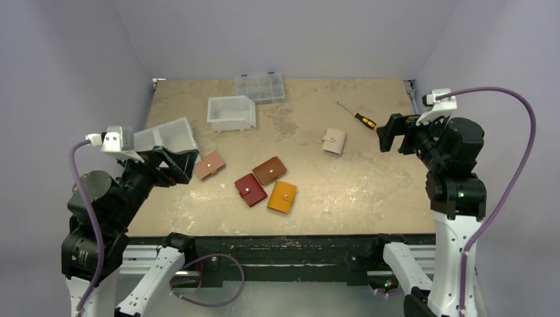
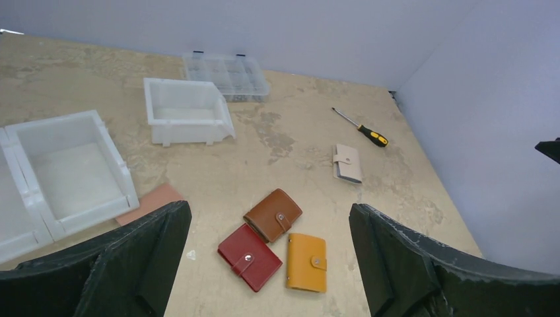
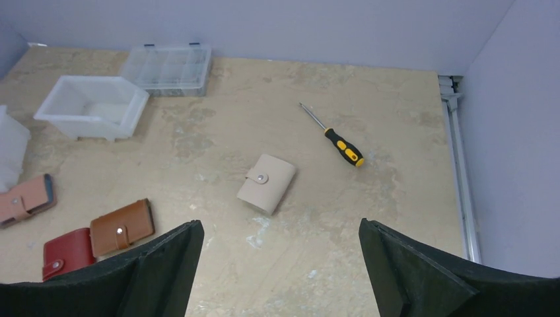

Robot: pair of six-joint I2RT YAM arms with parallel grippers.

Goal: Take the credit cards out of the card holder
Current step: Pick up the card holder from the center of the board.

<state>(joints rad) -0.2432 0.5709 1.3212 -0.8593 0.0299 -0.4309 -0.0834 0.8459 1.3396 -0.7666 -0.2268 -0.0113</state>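
- The counter (image 1: 330, 198) is a tan board, mottled and scuffed with pale patches. Pale lavender-grey walls close it in at the back and on both sides, and a metal rail (image 3: 457, 165) runs along its right edge.
- At the far left, just beside the left arm, sits a white open bin (image 2: 72, 168). Its bare white floor is in plain view.
- Further back stands a second white bin (image 1: 231, 113), likewise showing only its pale floor.
- Just behind that one, against the back wall, lies a clear compartment box (image 1: 259, 87) with its lid shut. What is in its cells is too small to make out.
- The left hand (image 2: 267, 214) hovers over the front left of the counter with its fingers wide apart, holding nothing.
- A pink wallet (image 1: 210, 165) lies near the first bin.
- To its right, a dark red wallet (image 1: 250, 189) and a brown wallet (image 1: 269, 170) lie close together.
- The card holder (image 1: 282, 197), mustard yellow, lies flat just beside the dark red wallet, near the front centre. It is folded shut with the tab snapped, so its inside is hidden.
- A beige wallet (image 1: 334, 141) lies alone, right of centre.
- Behind it lies a screwdriver (image 1: 356, 116) with a yellow-and-black handle.
- The right hand (image 3: 280, 228) is raised at the right edge, fingers spread wide, gripping nothing.
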